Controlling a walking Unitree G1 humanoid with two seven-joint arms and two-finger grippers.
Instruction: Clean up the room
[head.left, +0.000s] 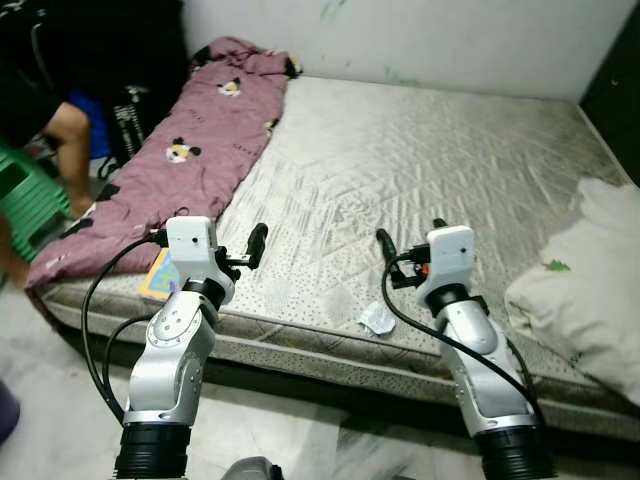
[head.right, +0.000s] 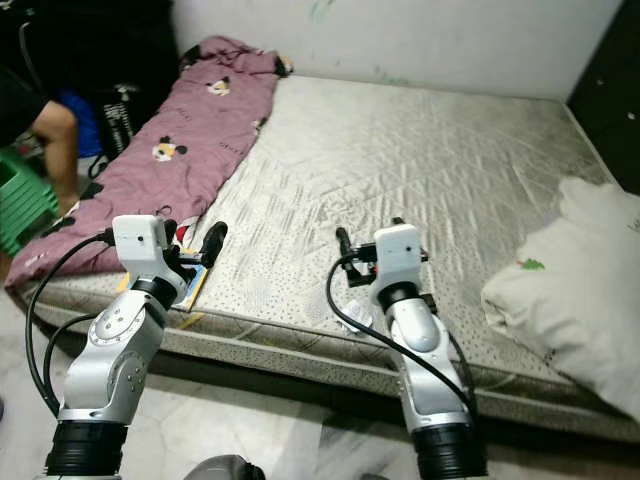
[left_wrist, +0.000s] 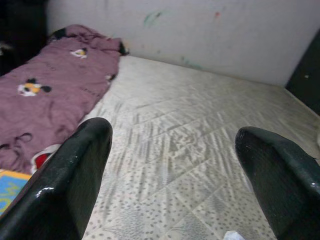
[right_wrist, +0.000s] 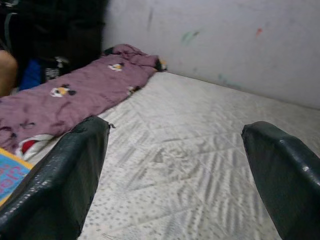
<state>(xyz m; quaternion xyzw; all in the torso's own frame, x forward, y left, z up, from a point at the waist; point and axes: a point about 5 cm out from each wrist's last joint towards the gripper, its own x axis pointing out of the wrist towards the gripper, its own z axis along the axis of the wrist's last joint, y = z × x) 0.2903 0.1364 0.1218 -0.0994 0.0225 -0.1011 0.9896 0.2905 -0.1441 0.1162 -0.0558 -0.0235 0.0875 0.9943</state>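
At the far left a person's bare leg showed beside a green stool (head.left: 25, 205), both cut off by the frame edge, so what that person was doing could not be told. Along the mattress's (head.left: 420, 160) left side lay a mauve blanket (head.left: 190, 140) printed with cartoon mice, rumpled at the wall end. A flat blue-and-yellow book (head.left: 160, 275) sat at the near left edge, half hidden behind the left claw (head.left: 245, 250), which hovered above that edge with its fingers spread wide and nothing between them. To do this step well, I judged the robot should pick one item first, most likely the small crumpled scrap of paper (head.left: 378, 318) lying near the front edge between the two arms, and lower a claw straight over it, closing gently so the light scrap was not pushed away. The right claw (head.left: 395, 250) hung high above and behind that scrap, likewise wide open and empty. At the far right a white pillow or bundle (head.left: 580, 290) ran out of frame; its full shape was unclear, as was a small green mark on it.
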